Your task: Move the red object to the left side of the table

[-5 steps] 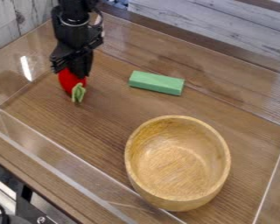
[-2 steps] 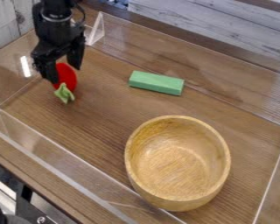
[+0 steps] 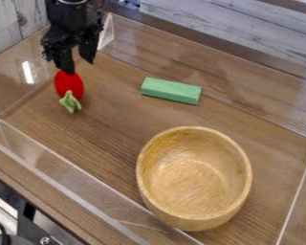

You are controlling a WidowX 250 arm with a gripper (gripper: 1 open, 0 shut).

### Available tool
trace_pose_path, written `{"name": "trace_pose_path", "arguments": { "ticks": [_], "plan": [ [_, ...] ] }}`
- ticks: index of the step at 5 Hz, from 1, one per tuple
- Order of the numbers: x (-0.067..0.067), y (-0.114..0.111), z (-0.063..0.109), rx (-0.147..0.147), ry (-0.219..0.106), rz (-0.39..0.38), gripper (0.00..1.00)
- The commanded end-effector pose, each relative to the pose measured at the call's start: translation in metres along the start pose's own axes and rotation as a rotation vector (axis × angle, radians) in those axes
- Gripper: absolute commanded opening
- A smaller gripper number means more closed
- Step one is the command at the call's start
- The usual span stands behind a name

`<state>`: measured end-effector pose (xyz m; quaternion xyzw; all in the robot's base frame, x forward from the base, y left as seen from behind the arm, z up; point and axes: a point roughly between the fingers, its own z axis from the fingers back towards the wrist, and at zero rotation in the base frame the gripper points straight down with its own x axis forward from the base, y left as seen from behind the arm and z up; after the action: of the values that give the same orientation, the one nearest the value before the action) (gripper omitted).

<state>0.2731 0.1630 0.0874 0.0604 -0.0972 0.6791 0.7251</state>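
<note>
Above the left part of the table (image 3: 182, 206), the gripper (image 3: 69, 57) hangs with its dark fingers (image 3: 54, 53) spread and nothing between them; the jaws stand apart and point steeply down, and their tips sit just over the top of the red object (image 3: 69, 86), close to it but, as far as the view shows, not clamping it; whether a fingertip grazes the toy cannot be told from this angle. The red object lies on the wood under the gripper, its green leafy end turned toward the near edge, near the left acrylic wall (image 3: 15, 43) and well apart from the green block (image 3: 171, 91), which lies flat toward the middle, and from the wooden bowl (image 3: 194, 177), which stands empty at the near right. Judged from how things lie, the placing step looks done, since the toy rests on the left side with the fingers released, and the step in hand is the clearing of the gripper from it; the next move calls for a straight lift away, keeping the open fingers from catching the toy's rounded top, because a nudge could roll such a small piece back toward the middle; after that nothing further on the table seems to need handling.
</note>
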Motion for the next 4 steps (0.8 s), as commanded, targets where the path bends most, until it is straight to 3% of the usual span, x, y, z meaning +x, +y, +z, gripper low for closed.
{"name": "trace_pose_path", "arguments": {
  "ticks": [1, 3, 4],
  "plan": [
    [0.024, -0.005, 0.020, -0.037, -0.033, 0.020, 1.00],
    [0.022, -0.022, 0.027, -0.057, -0.022, -0.106, 1.00],
    [0.020, -0.025, 0.020, -0.061, -0.025, -0.138, 1.00]
  ]
}}
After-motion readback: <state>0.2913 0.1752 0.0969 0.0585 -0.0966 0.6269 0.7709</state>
